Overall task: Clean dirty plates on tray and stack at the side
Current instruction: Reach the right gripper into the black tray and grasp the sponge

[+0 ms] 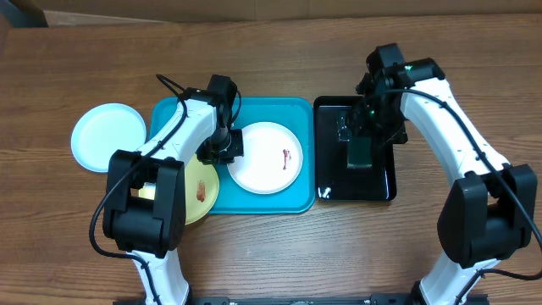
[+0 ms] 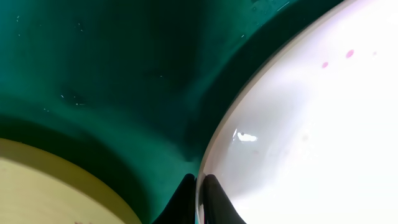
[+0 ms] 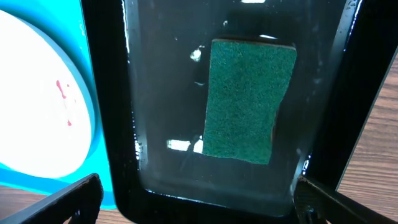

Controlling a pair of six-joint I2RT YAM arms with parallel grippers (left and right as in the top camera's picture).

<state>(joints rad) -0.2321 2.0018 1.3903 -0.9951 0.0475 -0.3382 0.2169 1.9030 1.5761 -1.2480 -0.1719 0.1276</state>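
Left wrist view: left pincer [image 2: 199,190] pinched on white plate [image 2: 311,137] rim. Right wrist view: right pincer [image 3: 196,190] wide over green sponge [image 3: 249,99]. Overhead alone: blue plate [image 1: 106,135] on worktop [image 1: 279,254], far left.

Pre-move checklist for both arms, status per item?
1. left gripper shut on white plate rim: ok.
2. right gripper open over green sponge: ok.
3. green sponge flat in black tray, nothing on it: ok.
4. red smear wiped off white plate: not ok.
5. yellow-green plate clear of left arm: not ok, partly under it.
6. light blue plate out of turquoise tray: ok.
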